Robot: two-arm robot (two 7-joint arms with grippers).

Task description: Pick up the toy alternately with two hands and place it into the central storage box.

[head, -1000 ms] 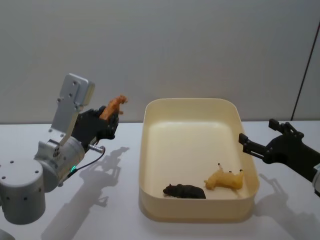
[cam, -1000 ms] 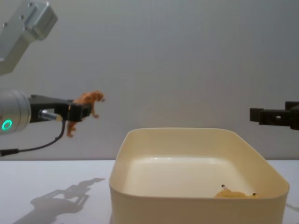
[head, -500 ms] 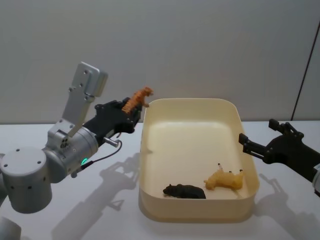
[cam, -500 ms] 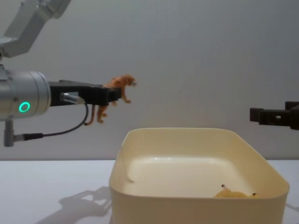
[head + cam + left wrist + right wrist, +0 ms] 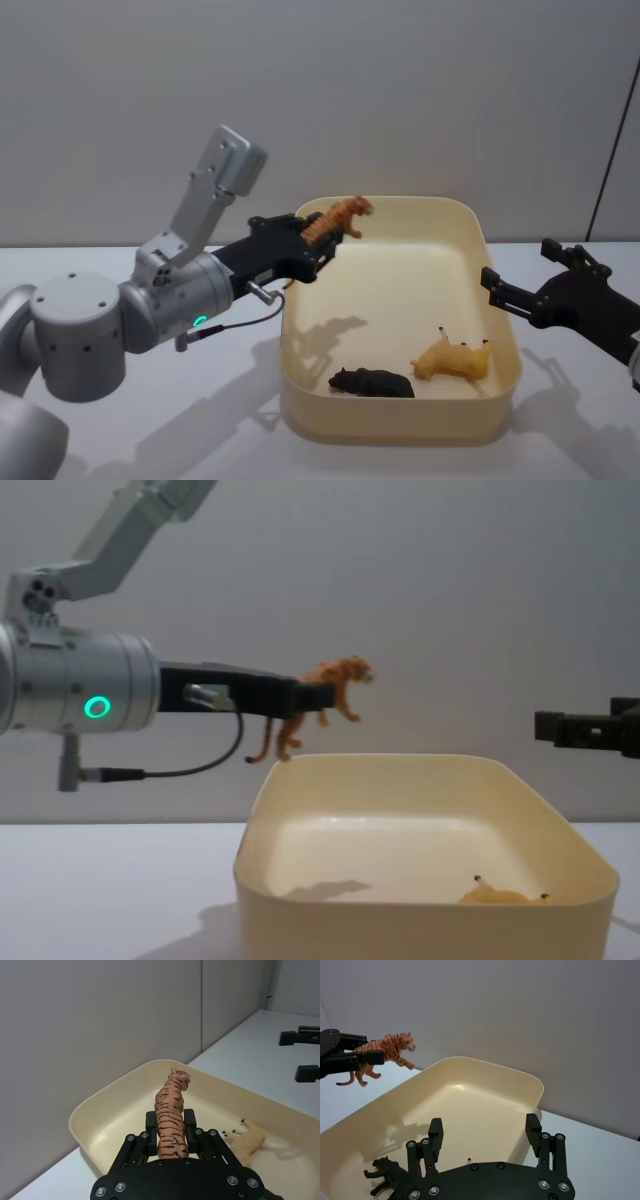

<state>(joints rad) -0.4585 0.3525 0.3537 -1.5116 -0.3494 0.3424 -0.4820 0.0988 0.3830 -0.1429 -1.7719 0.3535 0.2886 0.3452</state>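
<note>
**A:** Counting the toys, how many do you get?

**B:** Three. A striped orange tiger (image 5: 338, 219), a black animal (image 5: 372, 382) and a pale yellow animal (image 5: 452, 359). There is one box (image 5: 400, 428), a cream-yellow tub with rounded corners, standing on the white bench (image 5: 130, 420), and there are two grippers.

**A:** What lies in the box?

**B:** Two toys, both on its floor towards the near wall. The black animal lies near the middle of that wall, and the yellow one is just beside it, closer to the right wall, its legs pointing up. They are near each other but apart.

**A:** And the tiger?

**B:** It is in the air, not in the box. The left gripper (image 5: 312, 247) has its black fingers (image 5: 190, 1121) clamped on the tiger's hindquarters, and the head juts forward past the fingertips. In the chest view the tiger hangs above the box's far left corner, its hind feet just above the rim. The head view puts it over the left part of the box, and its shadow falls on the box's floor.

**A:** The other gripper?

**B:** The right gripper (image 5: 520, 282) is empty, its fingers (image 5: 436, 1136) spread wide. It hovers just outside the box's right wall, above the bench.
</note>
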